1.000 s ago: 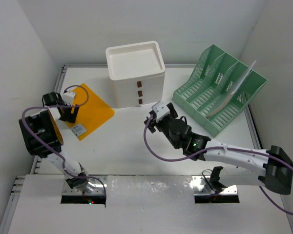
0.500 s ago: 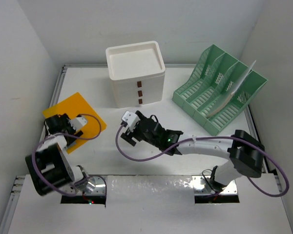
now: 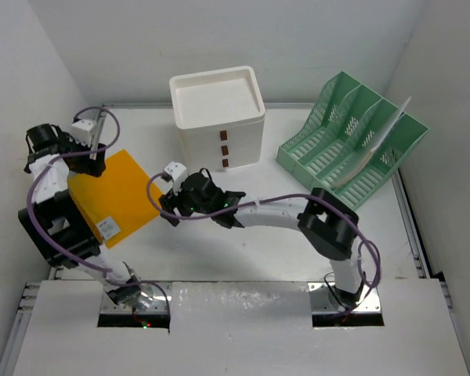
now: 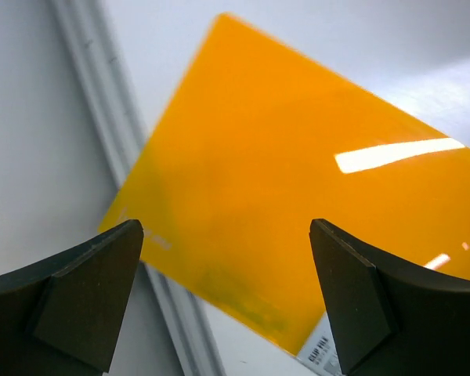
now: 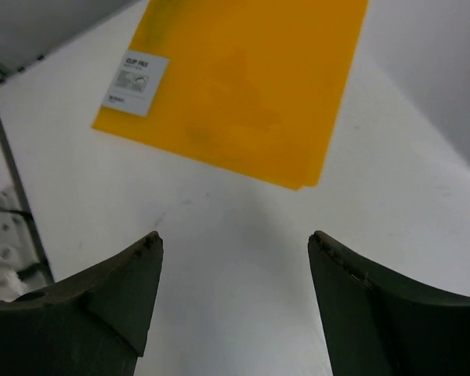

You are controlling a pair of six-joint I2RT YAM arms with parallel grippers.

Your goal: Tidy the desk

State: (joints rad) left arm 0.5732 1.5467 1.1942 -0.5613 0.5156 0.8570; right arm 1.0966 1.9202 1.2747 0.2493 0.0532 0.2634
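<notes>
L gripper (image 4: pixel 223 235): jaws wide, nothing held, over orange folder (image 4: pixel 298 180); its label (image 4: pixel 323 362) is cut off at frame edge. R gripper (image 5: pixel 235 239): wide, empty, over bare desk (image 5: pixel 219 266) just short of folder. L arm (image 3: pixel 59 219) is folded high at desk's left side. R arm (image 3: pixel 274 211) is stretched low to the left.

Orange folder (image 3: pixel 113 197) flat on white desk (image 3: pixel 251 254)

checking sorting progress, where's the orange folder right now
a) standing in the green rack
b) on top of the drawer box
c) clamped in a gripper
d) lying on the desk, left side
d: the folder lies on the left part of the desk, and both wrist views show it beyond open fingers, not clamped.
</notes>
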